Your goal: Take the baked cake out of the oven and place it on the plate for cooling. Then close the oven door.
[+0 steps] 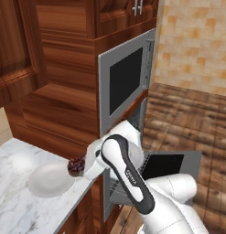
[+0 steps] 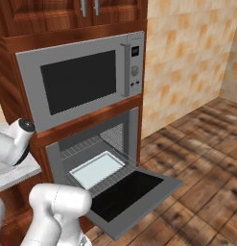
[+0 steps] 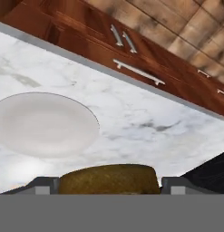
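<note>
The baked cake (image 3: 109,179), a dark brown lump, sits between my two fingertips (image 3: 41,185). My gripper (image 3: 109,185) is shut on it. In the left base view the cake (image 1: 76,166) hangs at the right edge of the white plate (image 1: 48,180), just above the marble counter. Seen from the hand, the plate (image 3: 43,122) lies ahead and left of the cake. The oven (image 2: 98,144) stands open below the microwave, and its door (image 2: 129,197) is dropped flat towards the floor.
A pale baking tray (image 2: 97,169) rests on the oven's wire rack. The grey microwave (image 2: 81,81) sits above the oven. The marble counter (image 1: 13,201) ends close to the oven column. Dark wood drawers with bar handles (image 3: 138,72) run beyond it.
</note>
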